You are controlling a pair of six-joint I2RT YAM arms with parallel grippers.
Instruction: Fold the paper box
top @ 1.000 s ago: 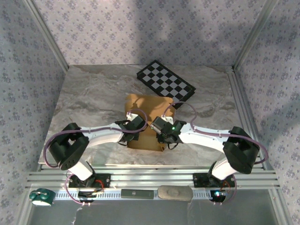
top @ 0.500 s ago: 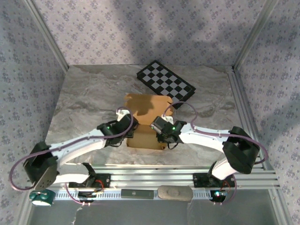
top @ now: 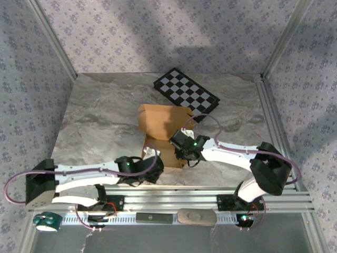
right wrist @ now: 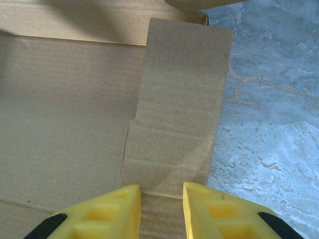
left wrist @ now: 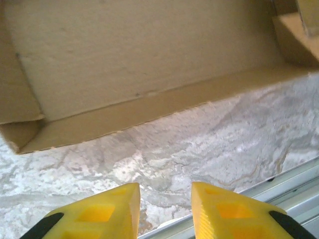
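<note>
The paper box [top: 160, 118] is tan cardboard in the middle of the table, partly folded, with one panel raised at the back. My right gripper [top: 177, 142] sits at its right side. In the right wrist view a narrow cardboard flap [right wrist: 179, 89] runs down between the yellow fingers, and the right gripper [right wrist: 162, 188] is part open around it. My left gripper [top: 154, 164] is just in front of the box, near the table's front edge. In the left wrist view the left gripper [left wrist: 165, 186] is open over bare marble, with the paper box [left wrist: 139, 55] lying beyond its tips.
A black-and-white checkered board [top: 186, 93] lies behind the box to the right. An aluminium rail [top: 174, 197] runs along the near table edge, and the rail [left wrist: 294, 184] is close under the left fingers. Patterned walls enclose the marble table [top: 95, 116].
My left arm has pulled back from the box toward the near edge and its gripper has opened. The right gripper has stayed on the flap.
</note>
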